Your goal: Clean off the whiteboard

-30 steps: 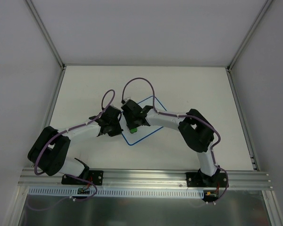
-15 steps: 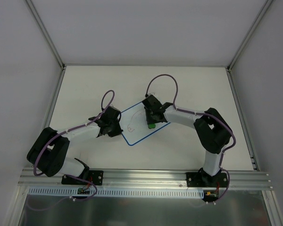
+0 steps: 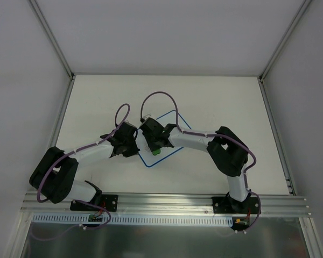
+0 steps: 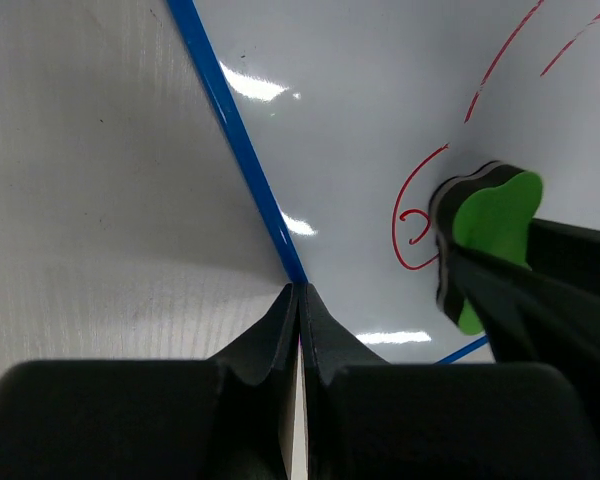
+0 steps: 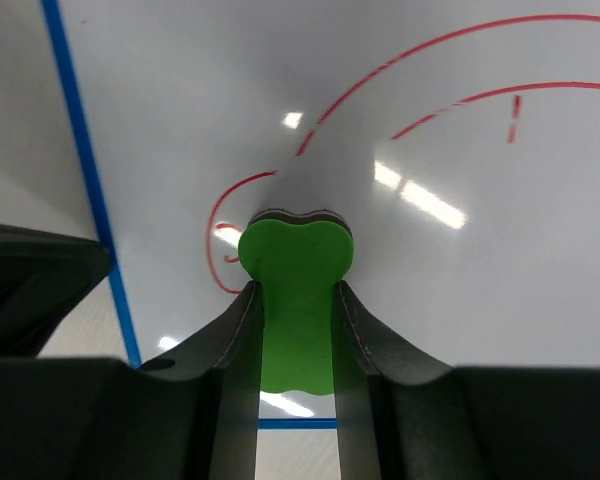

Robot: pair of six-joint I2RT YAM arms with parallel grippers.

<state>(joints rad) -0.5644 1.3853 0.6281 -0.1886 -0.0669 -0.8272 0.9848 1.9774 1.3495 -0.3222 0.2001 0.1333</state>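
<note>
- The whiteboard lies flat on the counter, turned at an angle, in the middle between the two arms.
- The right gripper pinches a green eraser between its fingers. The eraser's dark felt face is pressed to the board at a small red loop, close to the blue border.
- The left gripper has its fingers pressed together with nothing between them. Their tips sit right at the blue border, apparently bracing the board against sliding.
- Red strokes remain: two long arcs run away from the loop across the board, with a short tick near them. The wiping looks well under way but unfinished.
- To do this step well, the felt should sit flat on the board under even downward pressure, since a tilted eraser would likely leave streaks.
- Strokes are probably best run along the arcs, each pass overlapping the last, and should end inside the border.
- The eraser is working near the left gripper, so strokes toward that edge should be short to avoid a knock.
- The bracing tips need to press firmly enough, or the board may skate under the rubbing.
</note>
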